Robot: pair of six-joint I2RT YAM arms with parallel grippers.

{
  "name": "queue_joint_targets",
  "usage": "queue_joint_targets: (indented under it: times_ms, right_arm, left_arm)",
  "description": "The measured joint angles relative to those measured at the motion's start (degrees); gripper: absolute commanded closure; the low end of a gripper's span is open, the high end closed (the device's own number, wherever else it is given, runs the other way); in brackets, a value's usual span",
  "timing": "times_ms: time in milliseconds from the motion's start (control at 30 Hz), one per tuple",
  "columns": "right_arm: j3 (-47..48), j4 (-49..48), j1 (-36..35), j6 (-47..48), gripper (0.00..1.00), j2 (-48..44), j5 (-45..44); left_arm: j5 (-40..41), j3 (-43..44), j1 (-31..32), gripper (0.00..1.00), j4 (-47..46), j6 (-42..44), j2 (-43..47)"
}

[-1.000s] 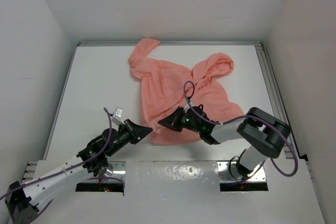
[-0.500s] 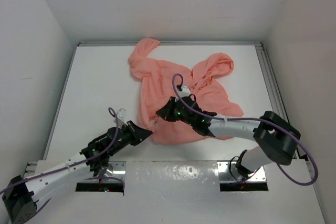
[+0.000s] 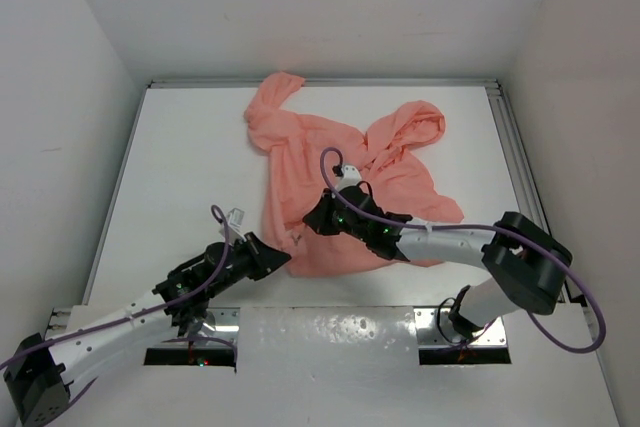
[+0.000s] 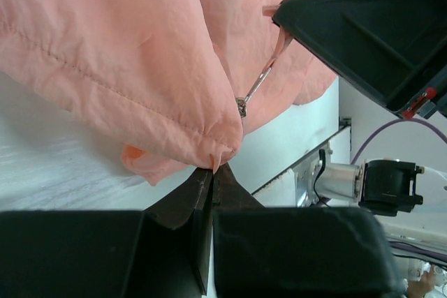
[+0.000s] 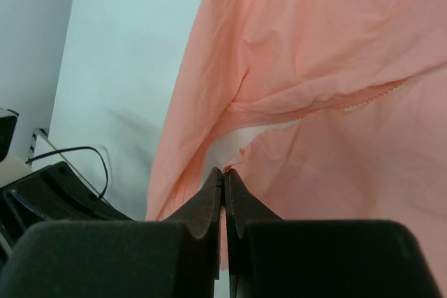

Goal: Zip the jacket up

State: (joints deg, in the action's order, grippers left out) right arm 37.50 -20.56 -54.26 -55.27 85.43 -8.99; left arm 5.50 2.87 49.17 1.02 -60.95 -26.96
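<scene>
The salmon-pink jacket [image 3: 330,147] lies crumpled mid-table, hood to the far right. My left gripper [image 3: 284,258] is shut on the jacket's near-left hem corner; in the left wrist view the tips [image 4: 213,167] pinch that corner of the fabric [image 4: 105,47]. The metal zipper slider [image 4: 242,108] hangs just above, and its pull runs up to my right gripper [image 4: 276,13]. My right gripper [image 3: 310,219] is over the lower front, shut. In the right wrist view its tips [image 5: 223,171] close at the open zipper edge [image 5: 370,95], white lining showing.
The white table [image 3: 180,167] is walled on the left, the far side and the right, with a metal rail [image 3: 515,157] along the right. A purple cable [image 3: 335,162] loops over the jacket above my right wrist. The arm bases sit at the near edge.
My right gripper has moved a little away from the near edge along the jacket front, its arm stretching out. My left gripper has sunk lower with the hem corner. The lower jacket has shifted.
</scene>
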Motion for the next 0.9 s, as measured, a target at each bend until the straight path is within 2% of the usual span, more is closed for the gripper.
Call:
queue_joint_targets:
  times_ms: [133,300,467,600,767,900]
  right_arm:
    - [2.47,0.00,0.00,1.20,1.00,2.08,-0.22]
    - [10.60,-0.52,-0.44,3.93,1.00,10.64,-3.04]
    - [14.88,-0.81,0.33,7.26,1.00,15.02,-7.69]
    - [15.13,-1.55,4.17,9.07,1.00,14.32,-11.41]
    - [11.26,-2.40,9.25,11.69,1.00,9.03,-16.41]
    - [10.43,-2.32,12.70,16.59,1.00,4.09,-21.18]
  left_arm:
    - [-0.87,0.00,0.00,1.00,0.02,0.70,1.66]
    - [-1.75,0.00,0.00,1.00,0.39,2.25,5.97]
    - [-1.88,0.00,0.00,1.00,4.66,3.74,10.16]
    - [-1.01,0.15,0.00,1.00,8.98,4.79,13.70]
    - [1.20,2.91,0.00,1.00,15.41,6.80,15.32]
    - [5.05,9.42,0.00,1.00,21.07,8.87,16.52]
